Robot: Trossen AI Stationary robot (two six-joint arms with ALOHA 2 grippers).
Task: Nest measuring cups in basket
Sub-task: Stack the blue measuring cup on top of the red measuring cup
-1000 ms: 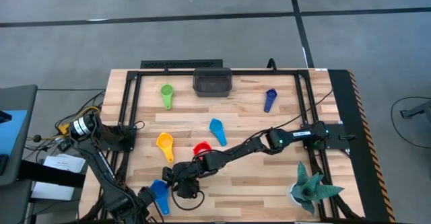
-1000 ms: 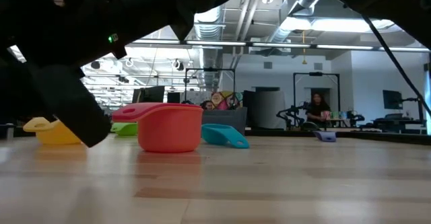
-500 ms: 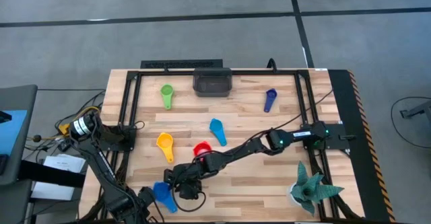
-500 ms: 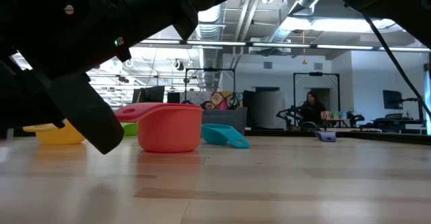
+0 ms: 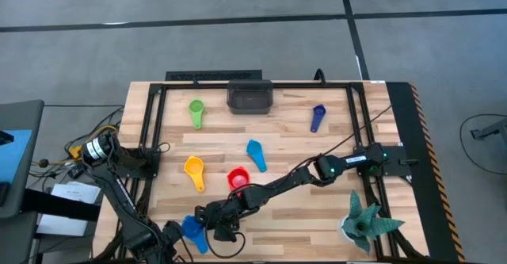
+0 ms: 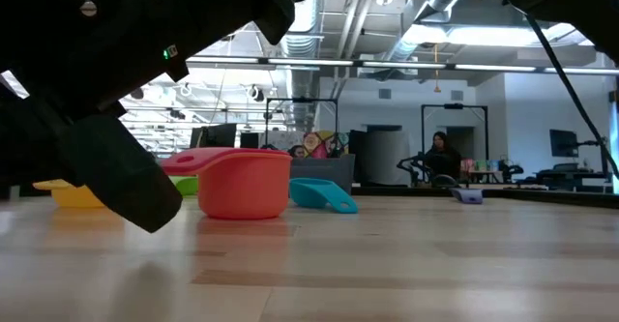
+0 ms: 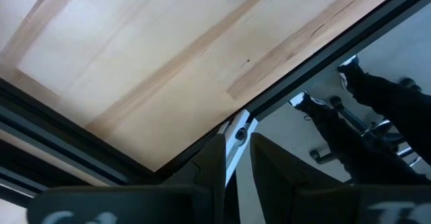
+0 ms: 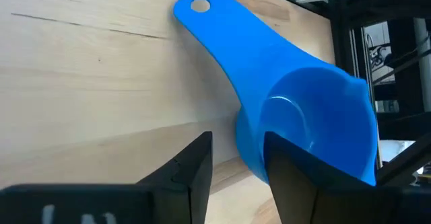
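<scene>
The royal blue cup [image 5: 192, 231] lies near the table's near left corner. My right gripper [image 5: 212, 220] is open right beside it. In the right wrist view one finger [image 8: 192, 167] stands outside the bowl wall [image 8: 248, 140] and the other [image 8: 291, 177] stands in front of the bowl's opening. The red [image 5: 237, 177], yellow [image 5: 194, 171], light blue [image 5: 255, 154], green [image 5: 196, 109] and dark blue [image 5: 318, 117] cups lie apart on the table. No orange cup shows. The basket [image 5: 249, 96] stands at the far edge. My left gripper [image 7: 237, 150] waits, slightly open, at the near left corner. My right gripper comes at the royal blue cup low and slanting from the table's right. Bare wood shows between the outer finger and the bowl wall. The other finger hides the rim, so I cannot tell whether it touches the cup, whose handle [image 8: 202, 9] lies on the table.
A teal spiky plant [image 5: 364, 224] stands at the near right corner. A black metal frame [image 5: 154, 121] runs around the work area. In the low view the red cup [image 6: 242, 182] stands nearest, and a person [image 6: 437, 158] sits in the room behind.
My right gripper has shifted a little toward the table's near edge, beside the royal blue cup.
</scene>
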